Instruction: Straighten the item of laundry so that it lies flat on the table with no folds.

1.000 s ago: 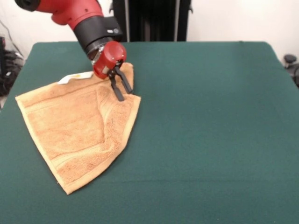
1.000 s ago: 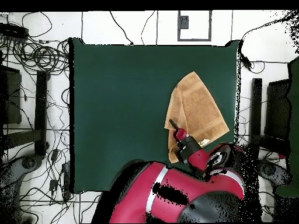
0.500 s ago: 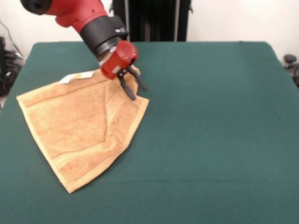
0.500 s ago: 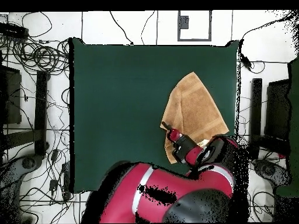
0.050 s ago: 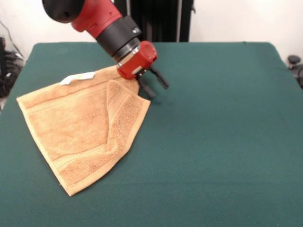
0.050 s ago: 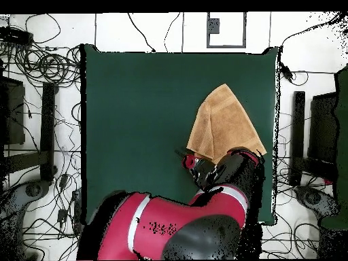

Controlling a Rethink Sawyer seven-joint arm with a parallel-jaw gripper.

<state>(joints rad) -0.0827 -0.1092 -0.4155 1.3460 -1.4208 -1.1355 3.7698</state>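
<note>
Fingers (image 5: 146, 90) spread apart and holding nothing, black tips angled down over bare felt just beside the towel's (image 5: 80, 127) folded corner, clear of the cloth. Gripper (image 5: 153, 84) hanging low at that corner on the red and black arm (image 5: 102, 21), tips apparently just above the table (image 5: 222, 142); contact with the felt not possible to judge. Seen from overhead, in view beside the arm's bulk.

Towel resting on the table, off toward one side edge, well short of flat: one flap doubled over along a long diagonal crease running from the corner by the gripper down toward the pointed corner farthest from it. Small white tag (image 5: 78, 77) poking out at the edge beside the arm.

Likely soft, light and limp terry: no stiffness to push against, prone to bunching and dragging whole across the felt if tugged low. Best hold probably a pinch on the loose upper layer at the folded corner next to the gripper, then lifting and peeling outward, away from the crease.
</note>
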